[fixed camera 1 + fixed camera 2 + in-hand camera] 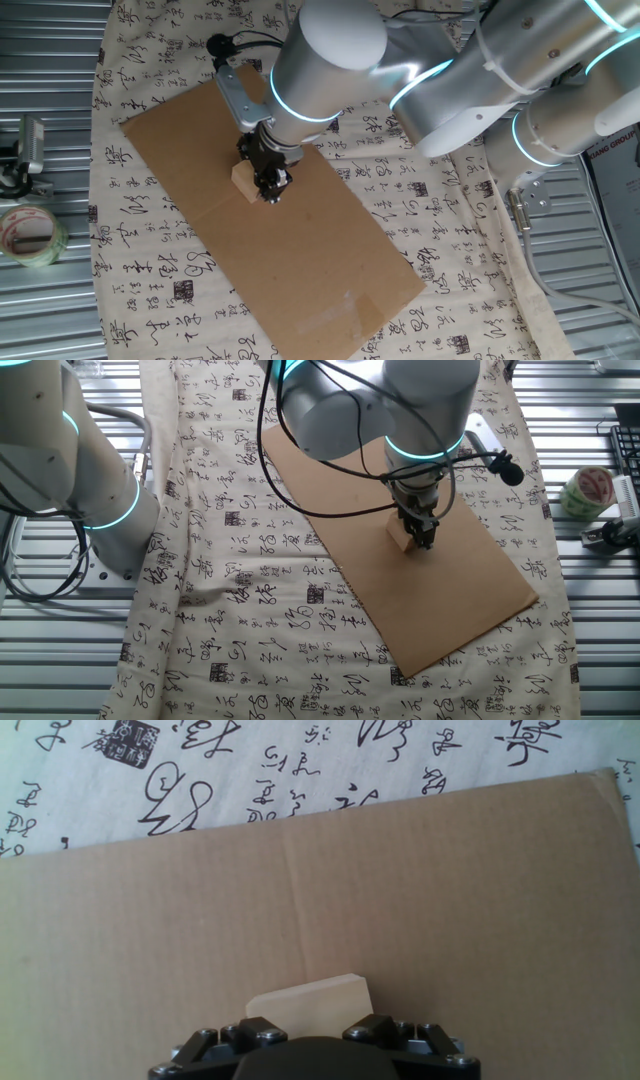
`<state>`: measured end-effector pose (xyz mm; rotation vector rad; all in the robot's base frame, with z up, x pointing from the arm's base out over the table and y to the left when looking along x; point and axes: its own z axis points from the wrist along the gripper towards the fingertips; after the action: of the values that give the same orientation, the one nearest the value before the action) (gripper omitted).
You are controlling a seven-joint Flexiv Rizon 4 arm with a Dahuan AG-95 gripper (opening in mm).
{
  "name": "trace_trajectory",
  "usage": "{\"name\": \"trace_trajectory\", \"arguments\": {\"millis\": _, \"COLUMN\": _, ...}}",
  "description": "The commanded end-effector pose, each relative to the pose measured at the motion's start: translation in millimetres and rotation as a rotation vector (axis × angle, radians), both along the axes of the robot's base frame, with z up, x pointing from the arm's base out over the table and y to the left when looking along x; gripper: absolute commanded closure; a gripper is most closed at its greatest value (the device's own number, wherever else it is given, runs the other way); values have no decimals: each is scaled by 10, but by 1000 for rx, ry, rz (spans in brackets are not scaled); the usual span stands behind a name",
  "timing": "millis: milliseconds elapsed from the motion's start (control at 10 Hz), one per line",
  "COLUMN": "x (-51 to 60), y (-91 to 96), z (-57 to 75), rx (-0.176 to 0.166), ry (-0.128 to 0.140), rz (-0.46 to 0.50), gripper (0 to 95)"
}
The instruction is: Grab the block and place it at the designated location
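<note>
The block [243, 183] is a small tan wooden cube low on the brown cardboard sheet [300, 260], near the sheet's middle. My gripper [271, 184] points straight down with its jaws on either side of the block and closed against it. In the other fixed view the block [400, 537] shows just left of my gripper [421, 537]. In the hand view the block [310, 1000] sits between the two black fingertips of my gripper [303, 1028]. I cannot tell whether the block touches the sheet or hangs just above it. The black dot shows in no view.
The cardboard lies on a white cloth [440, 210] printed with black calligraphy. A roll of clear tape [30, 235] sits on the metal table at the left, and also shows in the other fixed view [587, 490]. The arm's cable and a black plug [510, 472] hang near the hand.
</note>
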<state>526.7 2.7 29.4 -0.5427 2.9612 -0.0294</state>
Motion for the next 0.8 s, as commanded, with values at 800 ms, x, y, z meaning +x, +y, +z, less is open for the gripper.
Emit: {"name": "trace_trajectory", "arguments": {"millis": 800, "x": 8, "y": 14, "z": -13, "rx": 3, "ry": 1, "rz": 2, "gripper": 950}}
